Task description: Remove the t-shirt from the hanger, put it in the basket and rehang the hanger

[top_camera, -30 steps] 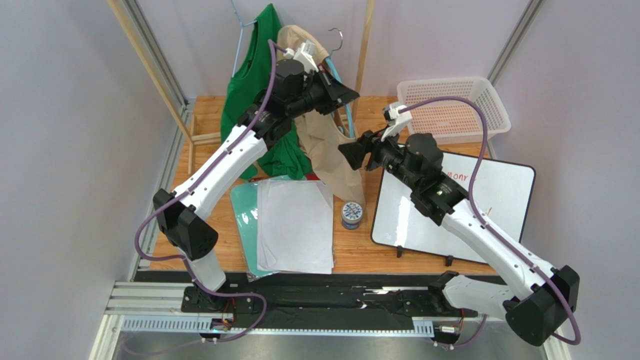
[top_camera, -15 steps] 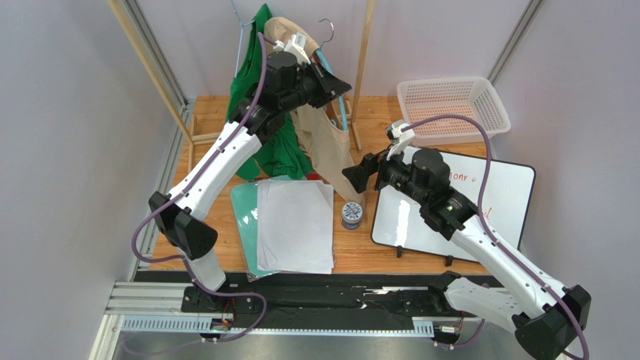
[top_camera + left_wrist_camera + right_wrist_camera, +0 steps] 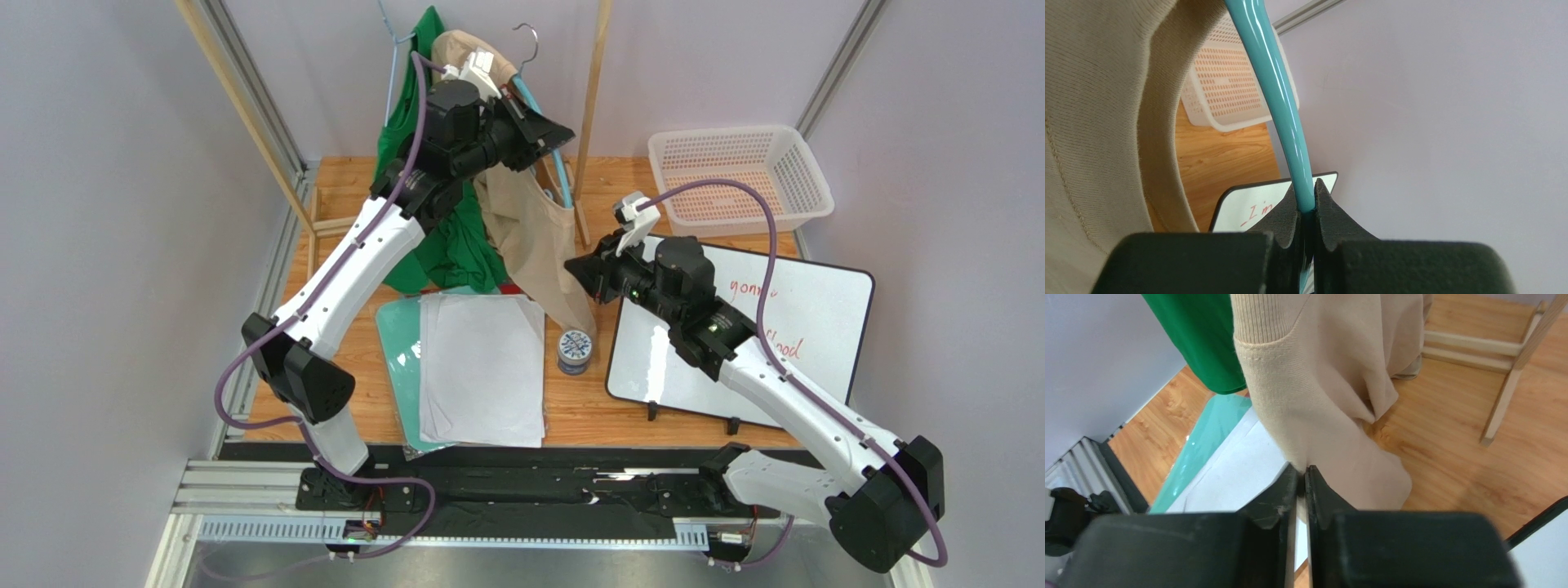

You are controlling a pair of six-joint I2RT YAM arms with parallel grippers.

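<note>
A beige t-shirt [image 3: 530, 233] hangs from a teal hanger [image 3: 548, 150] with a metal hook [image 3: 529, 37] at the back of the table. My left gripper [image 3: 555, 132] is shut on the hanger's right arm; in the left wrist view the teal bar [image 3: 1281, 79] runs up from between the pinched fingers [image 3: 1306, 205], with the shirt's neck seam [image 3: 1094, 92] to the left. My right gripper [image 3: 579, 267] is shut on the shirt's lower right edge. The right wrist view shows the beige cloth [image 3: 1321, 386] pinched between that gripper's tips [image 3: 1303, 471].
A green garment [image 3: 417, 135] hangs just left of the beige one. A wooden rack post [image 3: 595, 98] stands right of the hanger. A white basket [image 3: 785, 147] sits at the back right, a whiteboard [image 3: 822, 319] under the right arm. Papers [image 3: 481, 368] and a small tin [image 3: 573, 350] lie in front.
The left arm has lifted the hanger up and back. The right gripper came down, already open, to the shirt's lower edge and shut on it.
</note>
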